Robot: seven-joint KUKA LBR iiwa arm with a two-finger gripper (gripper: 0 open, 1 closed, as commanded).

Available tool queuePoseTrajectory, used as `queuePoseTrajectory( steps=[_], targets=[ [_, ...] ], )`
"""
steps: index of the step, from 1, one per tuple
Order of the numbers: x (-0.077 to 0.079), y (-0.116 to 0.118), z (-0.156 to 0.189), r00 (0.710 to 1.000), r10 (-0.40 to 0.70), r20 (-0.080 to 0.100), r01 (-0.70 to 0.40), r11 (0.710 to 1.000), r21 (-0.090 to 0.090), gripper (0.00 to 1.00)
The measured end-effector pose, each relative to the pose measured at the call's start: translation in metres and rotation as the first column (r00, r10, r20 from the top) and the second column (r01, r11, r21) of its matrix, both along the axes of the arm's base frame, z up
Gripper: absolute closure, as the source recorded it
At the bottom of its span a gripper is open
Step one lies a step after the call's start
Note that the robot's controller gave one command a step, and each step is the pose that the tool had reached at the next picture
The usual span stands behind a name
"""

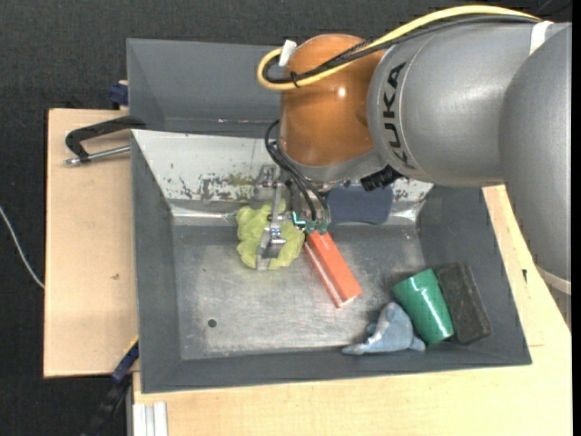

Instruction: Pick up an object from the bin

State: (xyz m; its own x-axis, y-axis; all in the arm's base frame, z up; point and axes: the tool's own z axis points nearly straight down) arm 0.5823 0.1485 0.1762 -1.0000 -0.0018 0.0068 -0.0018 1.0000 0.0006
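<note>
My gripper [271, 243] hangs below the orange wrist cover, near the back of the bin at its middle. Its metal fingers reach down into a crumpled yellow-green soft thing [251, 236] that lies against the back wall. The lump shows on both sides of the fingers. Just right of the gripper an orange bar-shaped block [332, 269] lies slanted on the floor. A dark blue flat thing [361, 205] rests against the back wall, partly under the arm.
At the front right lie a green cup [425, 305] on its side, a black oblong block [465, 302] and a grey-blue crumpled cloth [388, 332]. The arm covers the bin's back right.
</note>
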Motion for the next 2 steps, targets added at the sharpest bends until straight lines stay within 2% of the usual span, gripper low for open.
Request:
queuePoseTrajectory(
  steps=[1,2],
  targets=[
    [0.0019,-0.0005,0.0042,1.0,-0.001,0.008,0.001,1.0,0.001,0.0],
    [0.002,-0.0009,0.0039,1.0,-0.002,0.008,0.002,1.0,0.001,0.0]
  ],
)
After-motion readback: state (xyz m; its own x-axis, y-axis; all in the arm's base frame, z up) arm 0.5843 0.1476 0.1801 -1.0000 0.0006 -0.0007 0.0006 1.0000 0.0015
